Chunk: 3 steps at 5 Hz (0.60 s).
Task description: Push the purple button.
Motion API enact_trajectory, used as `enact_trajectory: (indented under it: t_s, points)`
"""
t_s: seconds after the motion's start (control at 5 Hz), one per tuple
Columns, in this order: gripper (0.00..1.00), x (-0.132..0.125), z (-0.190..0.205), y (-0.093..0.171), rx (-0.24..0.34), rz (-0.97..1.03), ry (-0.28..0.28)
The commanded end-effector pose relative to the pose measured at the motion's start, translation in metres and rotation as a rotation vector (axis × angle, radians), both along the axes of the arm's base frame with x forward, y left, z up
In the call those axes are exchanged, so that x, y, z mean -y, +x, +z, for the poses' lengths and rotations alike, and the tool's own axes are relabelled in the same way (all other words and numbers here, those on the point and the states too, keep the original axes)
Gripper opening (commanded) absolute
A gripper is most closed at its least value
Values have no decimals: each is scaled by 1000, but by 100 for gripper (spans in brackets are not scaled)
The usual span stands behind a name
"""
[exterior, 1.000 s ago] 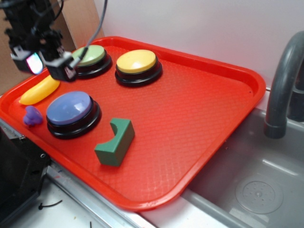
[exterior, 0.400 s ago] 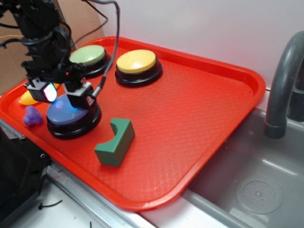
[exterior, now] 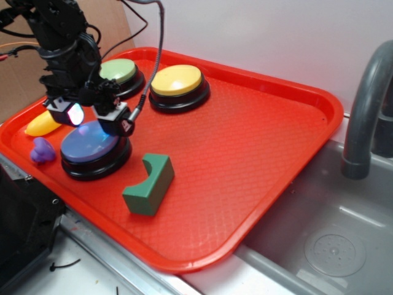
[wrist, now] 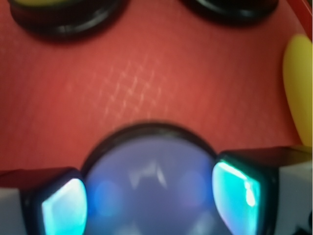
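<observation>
Green foam, a notched block (exterior: 148,183), lies nearest on the red tray (exterior: 258,153), well clear of the work. At its ten o'clock sits the purple button (exterior: 91,145), with a small purple toy (exterior: 42,150) at the button's nine o'clock. The gripper (exterior: 93,120) hangs over the dome's far edge, jaws spread, one finger (wrist: 63,208) at each side in the wrist view; probably it is lined up for pressing rather than grasping. Contact cannot be told. Farther off, at twelve o'clock, stand the green button (exterior: 118,71) and yellow button (exterior: 177,80).
</observation>
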State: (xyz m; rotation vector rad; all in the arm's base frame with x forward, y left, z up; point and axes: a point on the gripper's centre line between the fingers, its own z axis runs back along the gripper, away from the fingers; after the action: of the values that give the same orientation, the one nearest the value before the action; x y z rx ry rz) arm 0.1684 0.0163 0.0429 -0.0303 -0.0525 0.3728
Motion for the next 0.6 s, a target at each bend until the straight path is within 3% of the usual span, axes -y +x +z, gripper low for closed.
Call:
enact_trajectory:
  t_s: [0.0,0.4]
  points:
    - [100,-3,40,-9,-27,-33,-28]
    - [100,-4,66,-13,-9,-38,-16]
